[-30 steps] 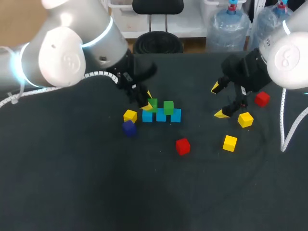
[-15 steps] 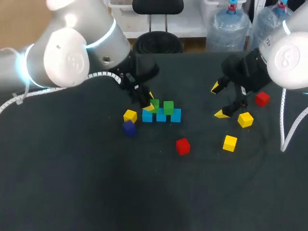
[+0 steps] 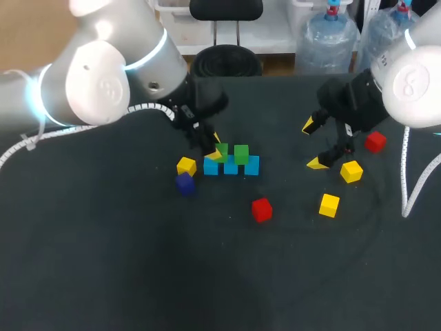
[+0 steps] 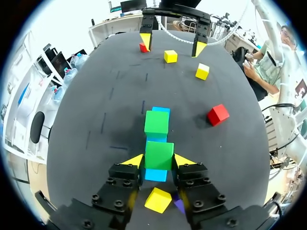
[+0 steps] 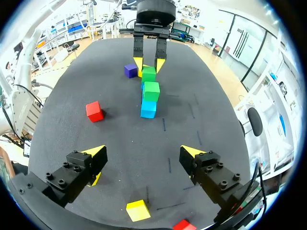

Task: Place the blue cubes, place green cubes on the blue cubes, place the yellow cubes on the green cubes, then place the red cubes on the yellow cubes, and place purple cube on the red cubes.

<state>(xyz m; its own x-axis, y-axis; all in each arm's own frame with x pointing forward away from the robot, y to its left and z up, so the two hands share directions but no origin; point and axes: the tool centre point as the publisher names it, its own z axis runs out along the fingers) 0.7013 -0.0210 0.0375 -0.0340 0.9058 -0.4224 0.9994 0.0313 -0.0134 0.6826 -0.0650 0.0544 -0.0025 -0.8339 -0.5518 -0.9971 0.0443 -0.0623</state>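
Three blue cubes (image 3: 231, 166) stand in a row at the table's middle. One green cube (image 3: 240, 154) rests on top, over the middle and right ones. My left gripper (image 3: 216, 147) is shut on a second green cube (image 3: 222, 149), holding it over the left and middle blue cubes. In the left wrist view this green cube (image 4: 159, 154) sits between both fingers, right above a blue cube (image 4: 155, 174). My right gripper (image 3: 313, 145) hangs open to the right with nothing in it; the right wrist view shows its fingers wide apart (image 5: 143, 153) over bare cloth.
Left of the row lie a yellow cube (image 3: 186, 165) and the purple cube (image 3: 184, 183). A red cube (image 3: 261, 209) lies in front. Near my right gripper lie two yellow cubes (image 3: 329, 205) (image 3: 351, 171) and a red cube (image 3: 375, 141).
My left gripper has edged slightly right with the green cube, closer to the other green cube. The right arm has not moved.
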